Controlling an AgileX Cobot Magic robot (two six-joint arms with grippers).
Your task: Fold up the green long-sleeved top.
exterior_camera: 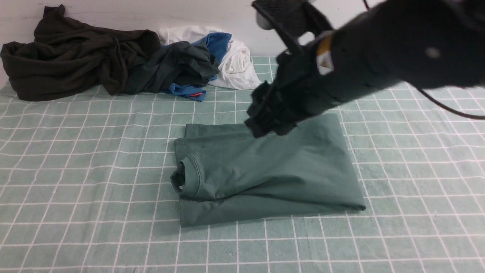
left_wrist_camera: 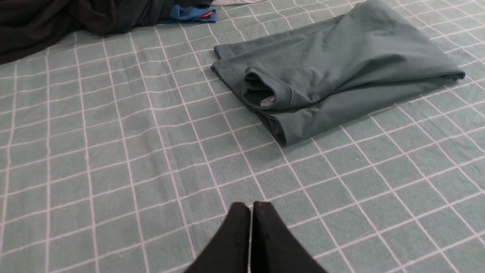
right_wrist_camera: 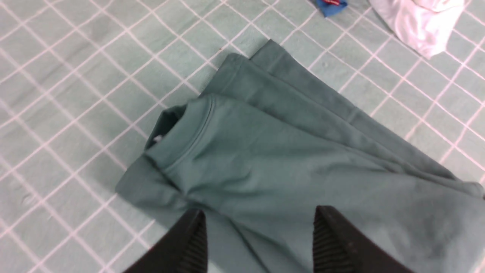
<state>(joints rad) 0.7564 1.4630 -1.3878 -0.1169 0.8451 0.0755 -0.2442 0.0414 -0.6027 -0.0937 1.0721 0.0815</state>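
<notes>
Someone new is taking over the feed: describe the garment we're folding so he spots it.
On the checked tablecloth, skip the crumpled heap by the far wall and look at the middle. The green long-sleeved top lies there alone, folded flat, collar toward the robot's left. It is sage green; the heap is blackish, blue and white.

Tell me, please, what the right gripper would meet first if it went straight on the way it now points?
Most likely the folded sage-green cotton long-sleeved top: the right gripper, jaws apart, points down at its cloth. How far above it stands is unclear.
</notes>
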